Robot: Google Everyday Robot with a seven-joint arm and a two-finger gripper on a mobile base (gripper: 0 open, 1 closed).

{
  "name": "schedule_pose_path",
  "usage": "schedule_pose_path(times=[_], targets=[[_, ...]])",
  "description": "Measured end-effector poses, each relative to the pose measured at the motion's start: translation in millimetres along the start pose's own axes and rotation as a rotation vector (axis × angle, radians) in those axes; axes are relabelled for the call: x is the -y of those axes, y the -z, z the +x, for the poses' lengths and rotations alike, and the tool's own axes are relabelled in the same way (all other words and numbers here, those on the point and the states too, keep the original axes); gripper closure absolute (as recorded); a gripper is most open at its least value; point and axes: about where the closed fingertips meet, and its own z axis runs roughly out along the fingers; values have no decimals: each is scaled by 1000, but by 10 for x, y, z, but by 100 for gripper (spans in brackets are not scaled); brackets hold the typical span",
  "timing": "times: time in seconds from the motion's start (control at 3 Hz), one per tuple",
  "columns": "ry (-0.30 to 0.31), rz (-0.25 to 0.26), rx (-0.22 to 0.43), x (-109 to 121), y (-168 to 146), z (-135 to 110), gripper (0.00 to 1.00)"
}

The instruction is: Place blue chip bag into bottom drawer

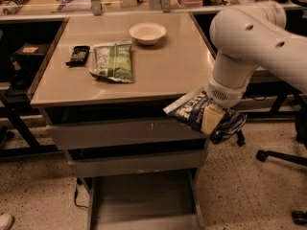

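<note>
Speckled floor [38, 190] spreads below a tan tabletop [172, 66], on which we see a white bowl [147, 32], a green snack bag [114, 61] and a small dark wrapper [78, 54], all well apart from the arm. Two upper drawers [120, 133] sit pushed in under it. The bottom drawer [144, 195] is pulled out towards us, its flat grey floor bare.

Our hand [211, 121] hangs off the right front corner of the tabletop, level with the top drawer front. It is clamped on the blue chip bag [187, 111], and we see one pale finger pressed flat against the foil. The bag is in the air, tilted, with its white end pointing left and its crumpled dark end sticking out to the right.

We judge the pick-up done and the carry under way. The bag is off the tabletop but not yet over the bottom drawer, which lies lower and to the left. The next move calls for bringing the hand down and leftward, in front of the closed drawer fronts, until the bag is above the tray floor and inside the side rails. Only then should the grip be let go. The right rail is the thing to clear on the way in.
</note>
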Motion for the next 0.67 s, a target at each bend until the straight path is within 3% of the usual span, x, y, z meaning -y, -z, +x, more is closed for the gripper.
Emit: schedule_pose_path(times=[0.33,0.67], targets=[[-18,-177,-59,-580,-786,127,100],[-18,-177,-59,-580,-786,126,100]])
